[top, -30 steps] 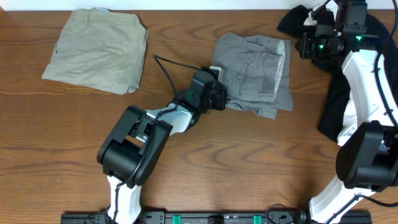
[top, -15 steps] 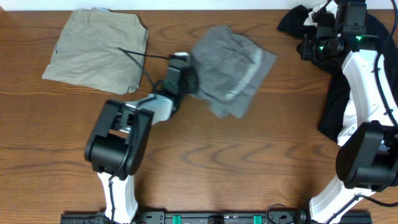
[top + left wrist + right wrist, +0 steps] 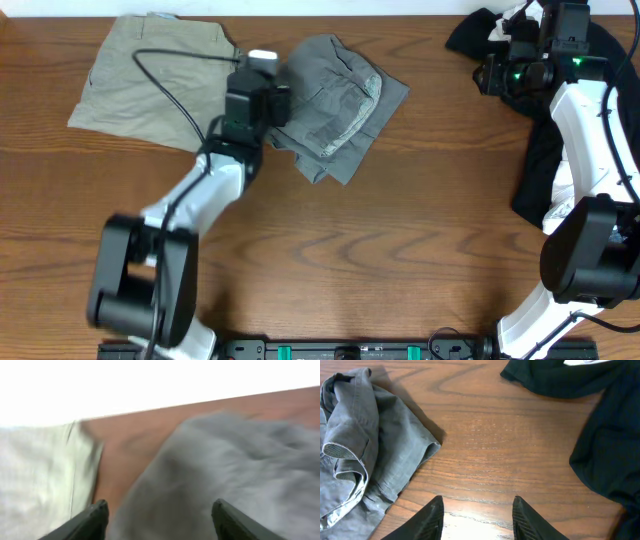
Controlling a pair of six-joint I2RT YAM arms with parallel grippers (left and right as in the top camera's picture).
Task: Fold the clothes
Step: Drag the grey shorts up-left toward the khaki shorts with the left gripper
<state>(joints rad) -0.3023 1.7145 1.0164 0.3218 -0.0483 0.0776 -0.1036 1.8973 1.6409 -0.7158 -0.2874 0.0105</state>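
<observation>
Both released — left claw (image 3: 160,506) at grey shorts (image 3: 340,95), right claw (image 3: 477,502) near black garments (image 3: 605,450).

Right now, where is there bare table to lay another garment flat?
Widest bare wood: the near half, between the left arm and right arm. A smaller gap between grey shorts and black garments. Crowded: far left, where khaki shorts and grey shorts sit close, and the right edge.

The left arm (image 3: 205,185) has swung from the middle of the tabletop (image 3: 400,250) up toward the far left, and the left end effector (image 3: 272,100) has swept the grey shorts (image 3: 340,95) along with it! They've turned as they slid, and now lie just beside the beige shorts (image 3: 150,85), no longer well apart.
</observation>
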